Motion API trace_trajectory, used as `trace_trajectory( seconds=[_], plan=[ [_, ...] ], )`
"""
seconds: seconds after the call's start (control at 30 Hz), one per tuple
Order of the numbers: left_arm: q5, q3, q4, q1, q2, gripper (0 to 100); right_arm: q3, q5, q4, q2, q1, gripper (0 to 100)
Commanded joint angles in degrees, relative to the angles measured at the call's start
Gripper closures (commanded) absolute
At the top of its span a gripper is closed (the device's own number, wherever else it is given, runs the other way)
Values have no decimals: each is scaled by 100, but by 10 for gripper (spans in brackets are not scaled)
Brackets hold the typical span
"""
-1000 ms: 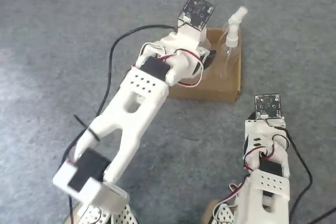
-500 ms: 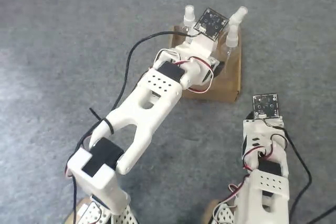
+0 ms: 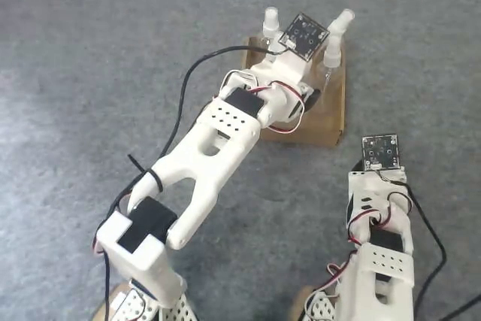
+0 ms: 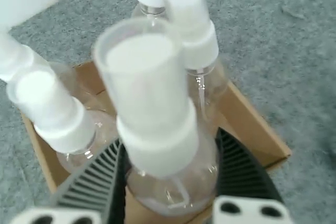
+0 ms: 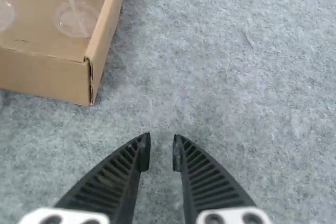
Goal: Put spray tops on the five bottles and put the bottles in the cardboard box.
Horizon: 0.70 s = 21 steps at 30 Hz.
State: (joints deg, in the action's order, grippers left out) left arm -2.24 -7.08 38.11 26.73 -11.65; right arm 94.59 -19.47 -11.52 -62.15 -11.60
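Left gripper pinches a clear bottle by its round body, one dark finger on each side. The bottle stands upright with a white spray top on it, over the open cardboard box. Other clear bottles with spray tops stand in the box just beside it, one to one side and one behind it. From the high view, the left arm stretches across the grey tabletop to the box, where white tops poke up. Right gripper hangs over bare tabletop near a corner of the box, its fingers almost pressed together, holding nothing.
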Motion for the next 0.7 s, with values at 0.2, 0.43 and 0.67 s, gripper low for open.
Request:
trace_trajectory(
  seconds=[0.2,0.43,0.67],
  plan=[
    [-299,347,-387,44,-413,953,149,70,-48,-84,31,950],
    [-325,347,-387,35,-396,951,149,70,-48,-84,40,950],
    [-316,312,-369,35,-378,802,149,70,-48,-84,31,950]
  ],
)
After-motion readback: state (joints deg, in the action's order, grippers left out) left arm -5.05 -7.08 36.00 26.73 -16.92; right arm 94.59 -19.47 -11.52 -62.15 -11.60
